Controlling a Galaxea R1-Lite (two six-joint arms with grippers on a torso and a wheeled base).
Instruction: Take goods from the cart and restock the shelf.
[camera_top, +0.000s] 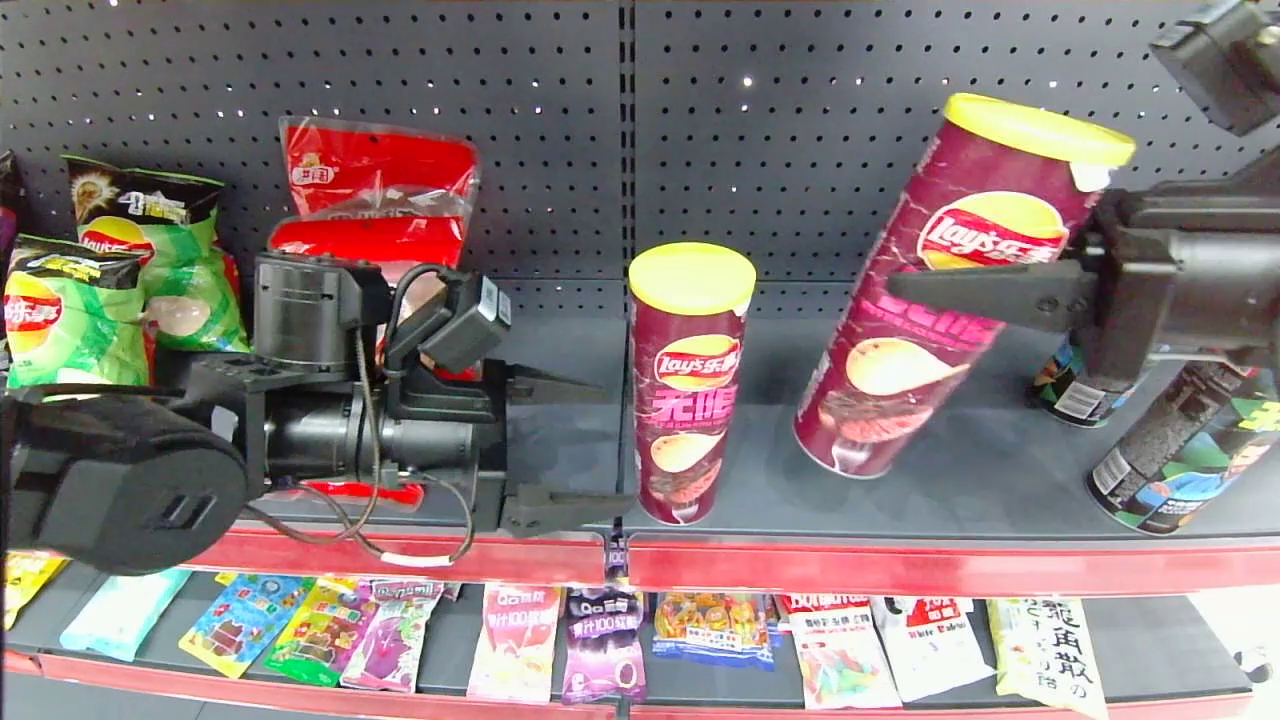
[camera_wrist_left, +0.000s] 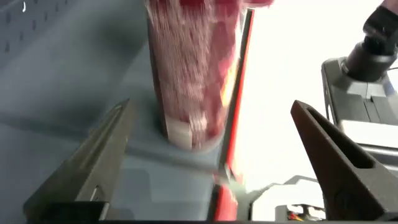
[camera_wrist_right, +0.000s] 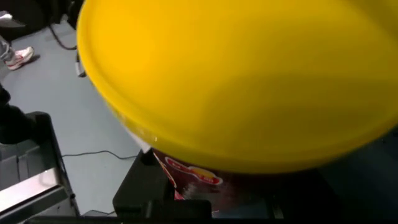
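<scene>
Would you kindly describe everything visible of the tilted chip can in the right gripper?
The tilted chip can is a tall maroon tube, seemingly cardboard, with a yellow lid on and a chip picture on its side. It leans with its top toward the robot's right, clamped below the lid by the right gripper, one jaw crossing its front. Its base is low over the grey shelf; whether it touches is unclear. The upright can to its left stands apart from it.

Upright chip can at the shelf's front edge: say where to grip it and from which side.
Grip the upright can around its middle, from the robot's left. It stands straight with that side bare, and the open left gripper points at it from there.
</scene>
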